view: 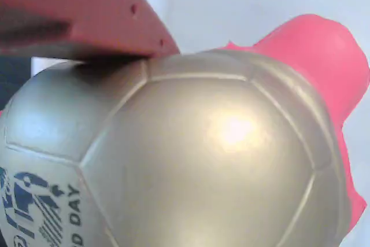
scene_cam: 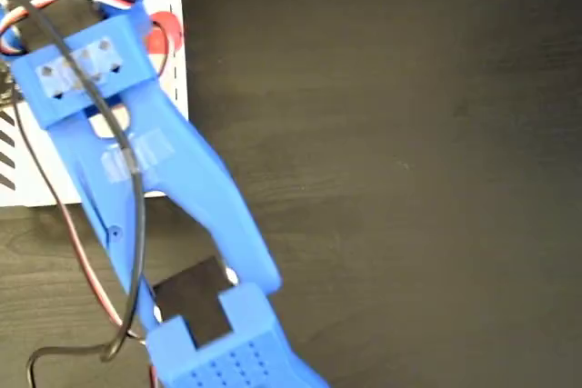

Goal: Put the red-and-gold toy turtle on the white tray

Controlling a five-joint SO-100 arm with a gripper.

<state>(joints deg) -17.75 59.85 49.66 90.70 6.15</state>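
Red-and-gold toy turtle (view: 219,160) sits over white tray (scene_cam: 177,61), mostly arm-hidden.

One red-and-gold toy turtle (view: 191,160), one white tray (scene_cam: 173,34), one blue arm (scene_cam: 182,179).

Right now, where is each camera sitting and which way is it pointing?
Fixed view: overhead, looking straight down on the dark table and the white tray at top left; the blue arm runs diagonally from bottom centre up over the tray.
Wrist view: on the gripper, pressed close to the red-and-gold toy turtle, whose shell fills the picture; one red finger lies across the top left, against the shell.
Shared: the turtle, only a red sliver from above beside the arm, and the tray's white surface behind it.
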